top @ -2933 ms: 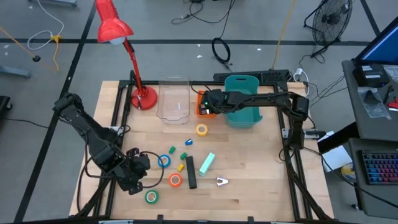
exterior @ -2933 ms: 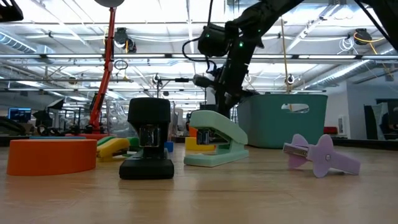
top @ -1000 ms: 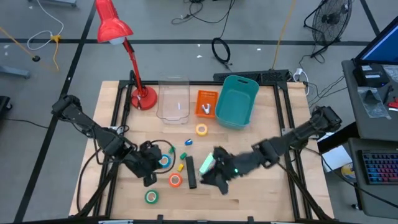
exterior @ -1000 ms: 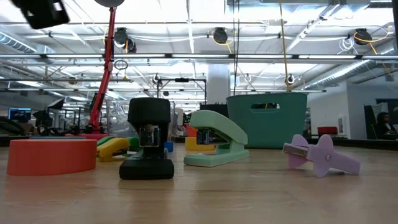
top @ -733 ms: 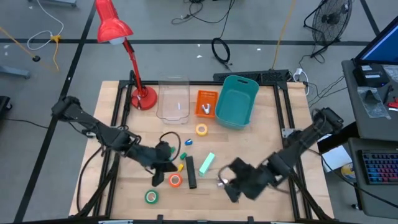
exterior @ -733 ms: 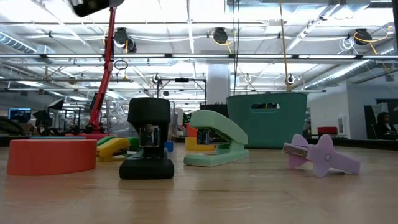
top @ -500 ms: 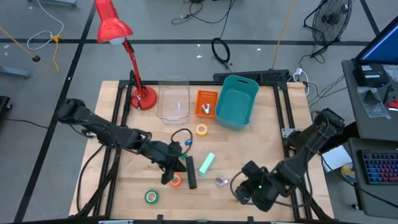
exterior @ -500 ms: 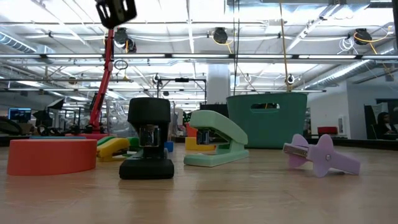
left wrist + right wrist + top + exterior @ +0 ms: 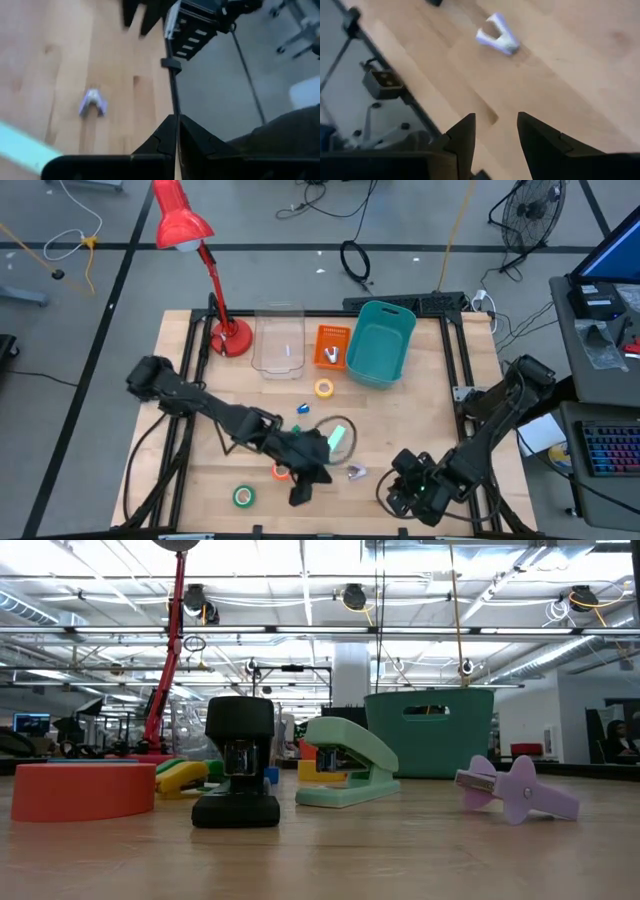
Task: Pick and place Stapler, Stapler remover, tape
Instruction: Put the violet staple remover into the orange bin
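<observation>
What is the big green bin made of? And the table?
The teal bin looks like plastic: smooth, one solid colour, with a moulded handle slot. The table looks like pale wood, with visible grain and plank lines in the wrist views.

We cannot make out the black stapler (image 9: 238,762) from above: the left arm lies across it, and the orange tape roll (image 9: 281,472) shows for the most part at the arm's edge. The left gripper (image 9: 303,488) itself is a dark blur at about 6 o'clock on the desk (image 9: 380,425). In the left wrist view the mint stapler (image 9: 25,150) is cut off at the picture's edge (a pale smear only), and the staple remover (image 9: 93,102) is blurred. The low view shows neither arm.
</observation>
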